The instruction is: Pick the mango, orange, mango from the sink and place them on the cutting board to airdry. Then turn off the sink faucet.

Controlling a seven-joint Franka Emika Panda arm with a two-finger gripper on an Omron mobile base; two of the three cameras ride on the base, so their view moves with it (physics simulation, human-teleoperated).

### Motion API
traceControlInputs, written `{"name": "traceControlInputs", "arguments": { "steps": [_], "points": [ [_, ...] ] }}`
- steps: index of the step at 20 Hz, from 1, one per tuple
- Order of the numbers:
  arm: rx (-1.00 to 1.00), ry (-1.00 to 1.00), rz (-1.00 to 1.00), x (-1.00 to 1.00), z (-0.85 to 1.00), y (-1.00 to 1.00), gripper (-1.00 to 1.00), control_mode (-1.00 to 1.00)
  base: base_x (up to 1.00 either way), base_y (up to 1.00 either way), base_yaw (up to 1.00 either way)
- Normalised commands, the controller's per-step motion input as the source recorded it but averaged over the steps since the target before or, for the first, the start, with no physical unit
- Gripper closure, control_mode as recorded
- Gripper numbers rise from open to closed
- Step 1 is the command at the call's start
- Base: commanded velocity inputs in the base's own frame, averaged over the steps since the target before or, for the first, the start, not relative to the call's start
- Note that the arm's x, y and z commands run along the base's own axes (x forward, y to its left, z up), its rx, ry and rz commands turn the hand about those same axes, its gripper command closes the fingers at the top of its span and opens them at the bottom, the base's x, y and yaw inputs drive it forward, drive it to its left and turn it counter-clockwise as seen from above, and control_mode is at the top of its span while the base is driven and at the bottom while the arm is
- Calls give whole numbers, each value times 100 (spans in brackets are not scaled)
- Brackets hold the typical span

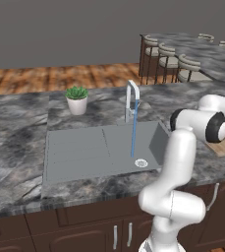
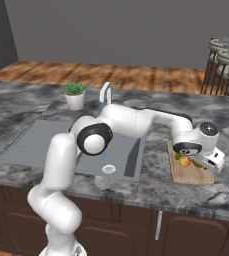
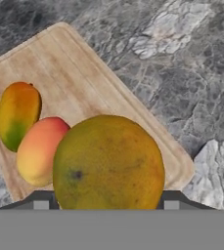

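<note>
Holding last fruit over the board

Pincer sits over the board, at the right end of the bench, w/ a big olive-yellow mango between its jaws, jaws about half spread around it. In hand view the mango hangs close to the lens, above the board's near half. Already lying on the board: a green-and-orange mango and just beside it, prob. touching, a red-orange mango. Sink to the left looks free of fruit; faucet runs a thin blue stream down near the drain.

Handling, as I judge it: mango is firm but not hard, smooth wet skin so slippery, rounded so it rolls once let go. Fairly heavy for a two-finger hold. Best grip is across the widest middle, as here, not near the tapering ends. Bruises if squeezed or dropped, so set it low on bare wood, clear of the other two.
</note>
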Motion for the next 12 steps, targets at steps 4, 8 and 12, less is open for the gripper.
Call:
{"name": "traceControlInputs", "arguments": {
  "steps": [4, 8, 12],
  "points": [
    [0, 0, 0, 24, -26, -6, 100, -100, 0, 0, 0],
    [0, 0, 0, 22, -27, -2, 100, -100, 0, 0, 0],
    [0, 0, 0, 17, -26, -1, 100, -100, 0, 0, 0]
  ]
}}
